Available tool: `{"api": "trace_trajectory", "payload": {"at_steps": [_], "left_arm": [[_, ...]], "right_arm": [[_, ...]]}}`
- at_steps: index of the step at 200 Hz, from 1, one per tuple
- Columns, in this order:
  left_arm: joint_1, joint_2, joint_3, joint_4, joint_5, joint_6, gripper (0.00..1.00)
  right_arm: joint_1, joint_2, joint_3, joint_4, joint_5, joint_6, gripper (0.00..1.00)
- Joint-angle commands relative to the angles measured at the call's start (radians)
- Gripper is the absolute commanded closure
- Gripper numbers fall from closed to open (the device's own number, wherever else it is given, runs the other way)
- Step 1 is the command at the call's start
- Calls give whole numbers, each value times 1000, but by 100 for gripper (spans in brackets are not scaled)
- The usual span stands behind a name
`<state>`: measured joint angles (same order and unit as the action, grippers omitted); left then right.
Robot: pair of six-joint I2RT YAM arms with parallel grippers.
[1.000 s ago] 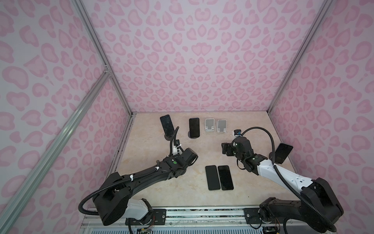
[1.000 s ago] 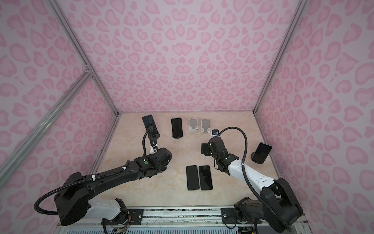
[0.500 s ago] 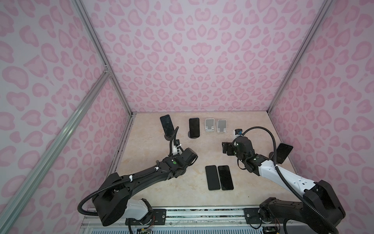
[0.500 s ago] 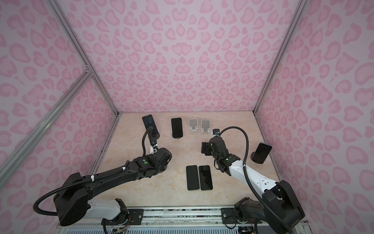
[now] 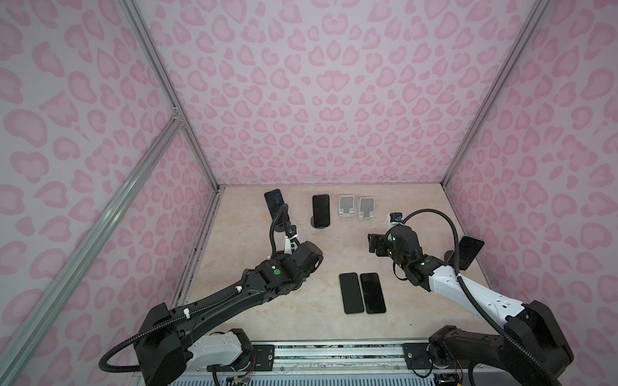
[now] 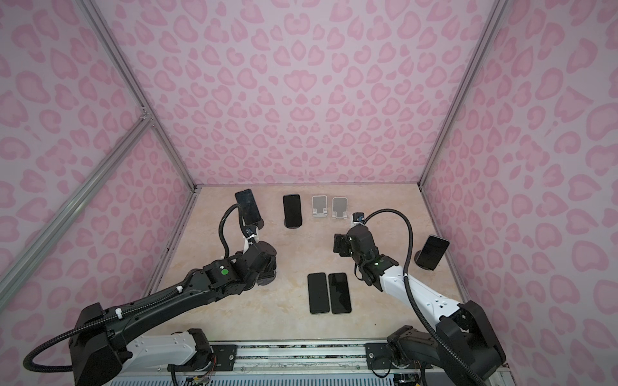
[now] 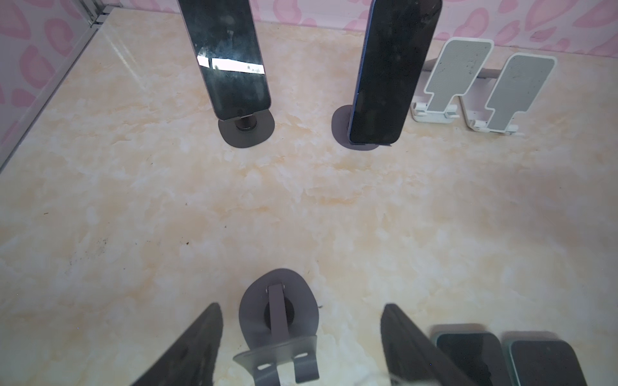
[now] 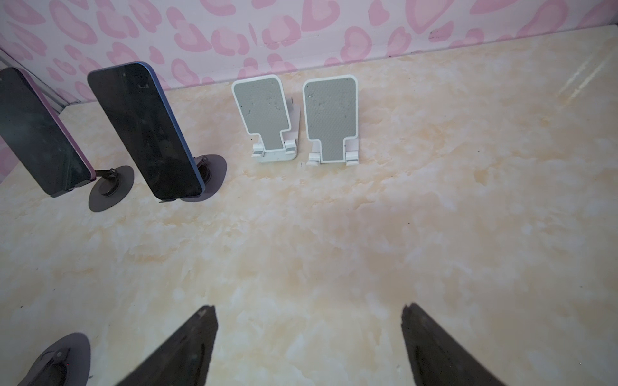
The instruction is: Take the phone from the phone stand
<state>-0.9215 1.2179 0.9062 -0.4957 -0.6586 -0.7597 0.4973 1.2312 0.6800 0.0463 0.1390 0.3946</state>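
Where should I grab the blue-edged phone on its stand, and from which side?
Grip the blue-edged phone across its long side edges near the top, coming from above. It leans back, nearly upright, on the round-based stand, which holds its bottom edge and leaves the upper half free.

Ahead of the left gripper [image 7: 299,305], well apart: purple-edged phone [image 7: 230,56], screen dark, leaning back on a dark round-based stand [image 7: 247,132]; beside it a blue-edged phone [image 7: 391,70] on a matching stand [image 7: 341,128]. Ahead of the right gripper [image 8: 307,306]: white stand [image 8: 262,117] and second white stand [image 8: 331,117], grey-padded, empty, just beside each other. Low between the left gripper's spread jaws, touching neither: empty dark stand [image 7: 277,320]. Off to the right gripper's right: third phone [image 6: 433,250] tilted on a dark base [image 6: 420,262]. Behind and between both grippers: flat phone [image 5: 351,293] and second flat phone [image 5: 373,293], lying side by side.
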Motion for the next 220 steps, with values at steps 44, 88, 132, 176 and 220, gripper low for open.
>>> {"api": "trace_trajectory", "payload": {"at_steps": [44,88,132,176,220], "left_arm": [[-116,36,96,-92,-30,-96,39],[-149,120,119,-83,73,-171,40],[-149,215,160,-117,220,-177,40],[-149,308,161,-121,296,-170,40],[-144,387,178,-111,350,-165,40]], "right_arm": [[-1,-16,-11,15,43,8,12],[0,-34,-17,13,54,4,12],[0,-33,-15,10,59,1,12],[-1,-29,-14,12,61,-1,12],[0,-30,-16,13,62,-1,12]]}}
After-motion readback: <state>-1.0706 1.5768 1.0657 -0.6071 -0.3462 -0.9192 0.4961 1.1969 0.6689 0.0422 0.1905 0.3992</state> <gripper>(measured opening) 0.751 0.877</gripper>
